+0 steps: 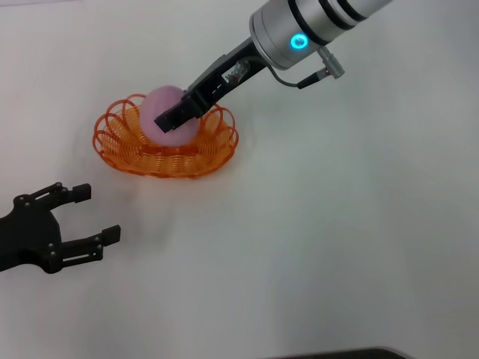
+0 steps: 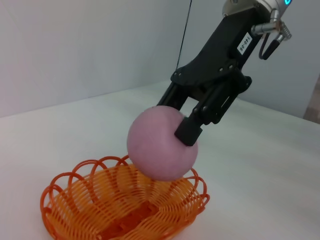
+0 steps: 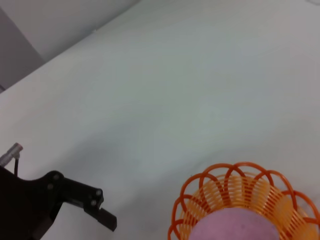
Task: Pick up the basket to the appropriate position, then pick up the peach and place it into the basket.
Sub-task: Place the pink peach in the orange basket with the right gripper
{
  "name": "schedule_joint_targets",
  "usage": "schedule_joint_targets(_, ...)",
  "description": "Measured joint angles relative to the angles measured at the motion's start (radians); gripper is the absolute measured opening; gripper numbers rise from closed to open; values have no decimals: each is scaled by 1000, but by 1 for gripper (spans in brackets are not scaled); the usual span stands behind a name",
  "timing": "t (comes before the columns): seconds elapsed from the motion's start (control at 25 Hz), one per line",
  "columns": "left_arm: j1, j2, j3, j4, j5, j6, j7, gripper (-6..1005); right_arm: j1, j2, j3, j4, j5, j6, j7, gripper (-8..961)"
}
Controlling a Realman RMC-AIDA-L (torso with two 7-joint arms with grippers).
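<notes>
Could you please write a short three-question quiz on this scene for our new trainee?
1. True or false: the peach already rests on the floor of the basket.
2. Which gripper grips the peach? A) left B) right
3. Fill in: the left gripper has its fingers ___ over the bare table.

Key: 1 false, it is held above the basket floor, by the left wrist view. 2 B, the right gripper. 3 open.
</notes>
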Motion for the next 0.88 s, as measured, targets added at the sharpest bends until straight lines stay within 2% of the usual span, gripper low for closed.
schedule_joint_targets(0.36,0,0,0,-2,3,0,0,885,-6,-1,2,4,2,17,-1,709)
schedule_joint_targets(0.52,0,0,0,-5,3,0,0,885,-30,-1,5,-10,24,13,-53,802)
schedule_joint_targets(0.68,-2,1,0,-12,3,1,0,885,-110,-5,6,-46,109,6,-165,898)
schedule_joint_targets(0.88,-2,2,-1,-12,0,1,0,885,-288,-8,47,-133,209,-47,-382,894)
